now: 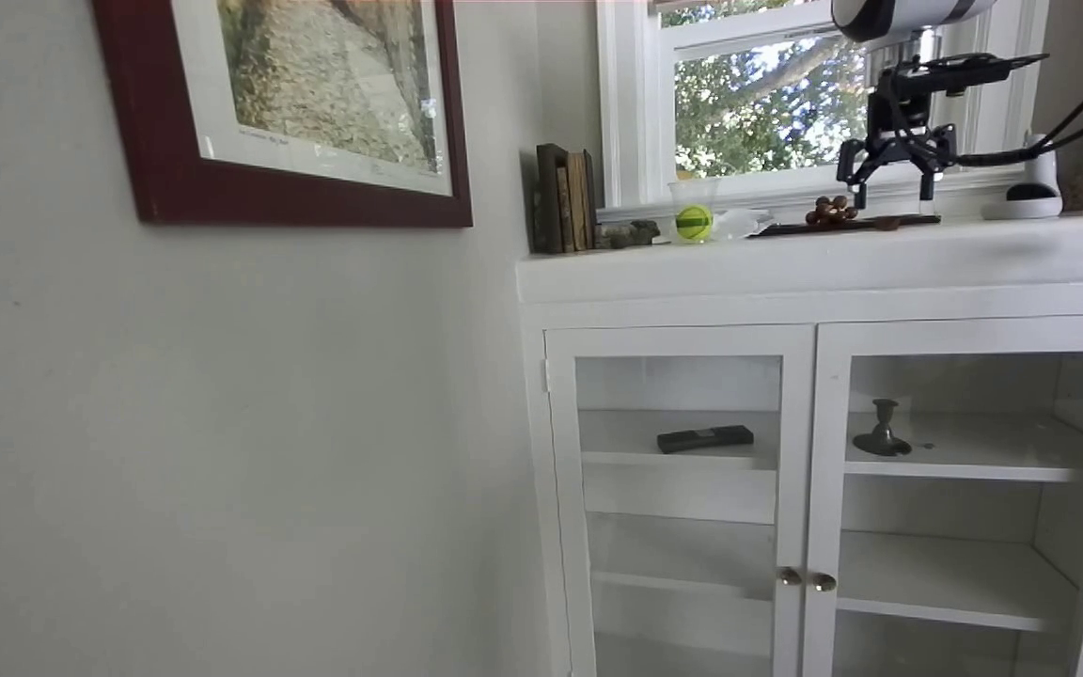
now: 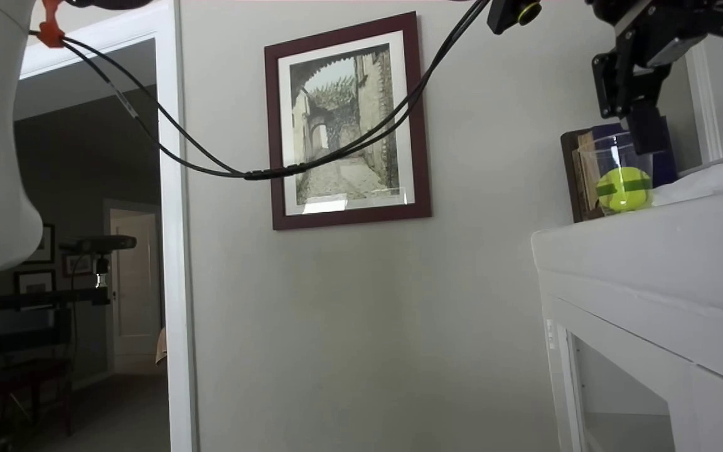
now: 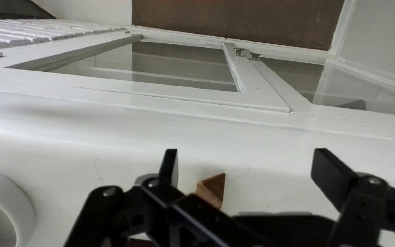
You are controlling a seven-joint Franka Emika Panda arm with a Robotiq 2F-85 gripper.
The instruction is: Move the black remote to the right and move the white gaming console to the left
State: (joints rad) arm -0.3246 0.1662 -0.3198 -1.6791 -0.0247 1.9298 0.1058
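Observation:
A black oblong thing [image 1: 706,438], which looks like a remote, lies on the upper shelf behind the cabinet's left glass door. A white device [image 1: 1023,202] with a black oval and round base stands on the ledge. Its white ring shows in the wrist view [image 3: 9,202]; I cannot tell whether it is the gaming console. My gripper [image 1: 892,202] hangs over the ledge, left of this device in that exterior view. Its fingers are spread wide with nothing between the tips, seen in the wrist view [image 3: 243,164] and an exterior view [image 2: 700,103].
A dark tray [image 1: 918,220], a brown bead cluster [image 1: 831,212] and a brown wedge [image 3: 213,188] are below my gripper. The ledge [image 1: 786,263] also bears a clear cup with a green ball [image 2: 624,188], books [image 1: 568,199] and white crumpled material [image 1: 739,224].

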